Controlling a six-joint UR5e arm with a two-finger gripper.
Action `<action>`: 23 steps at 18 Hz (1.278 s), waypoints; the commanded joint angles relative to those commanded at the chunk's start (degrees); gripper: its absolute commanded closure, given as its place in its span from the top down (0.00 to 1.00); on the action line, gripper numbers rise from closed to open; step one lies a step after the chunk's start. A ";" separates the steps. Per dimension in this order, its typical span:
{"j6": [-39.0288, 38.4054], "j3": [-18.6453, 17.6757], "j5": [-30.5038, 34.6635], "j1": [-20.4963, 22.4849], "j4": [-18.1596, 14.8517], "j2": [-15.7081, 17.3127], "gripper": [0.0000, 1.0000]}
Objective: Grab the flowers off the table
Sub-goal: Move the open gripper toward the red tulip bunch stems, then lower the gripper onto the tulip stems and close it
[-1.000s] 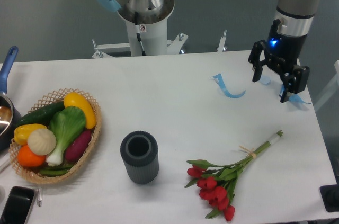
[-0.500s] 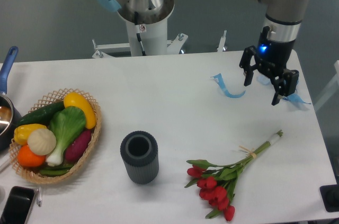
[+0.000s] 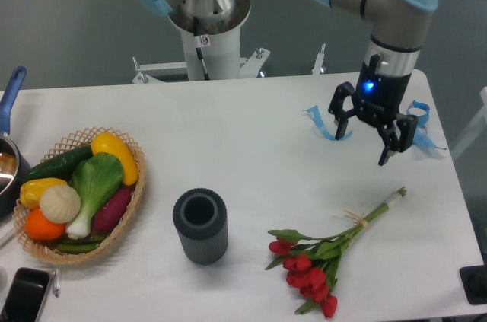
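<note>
moving in from the table's point(image 3: 228, 132) right edge, the end effector point(image 3: 361, 139), fingers apart, is nearing the flowers point(image 3: 323, 257); soft blooms, so gripping the banded stems looks safest.

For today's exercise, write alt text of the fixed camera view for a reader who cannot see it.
A robot arm's open gripper hangs above a white table, behind a bunch of red tulips, the flowers, lying flat at the front right. A dark ribbed cylinder stands mid-table; a wicker basket of vegetables sits at the left.
</note>
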 joint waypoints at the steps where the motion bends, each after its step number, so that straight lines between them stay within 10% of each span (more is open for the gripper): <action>1: -0.26 -0.27 0.18 -0.79 1.23 -0.79 1.00; 23: -3.86 7.99 7.21 -6.51 2.04 -15.21 1.00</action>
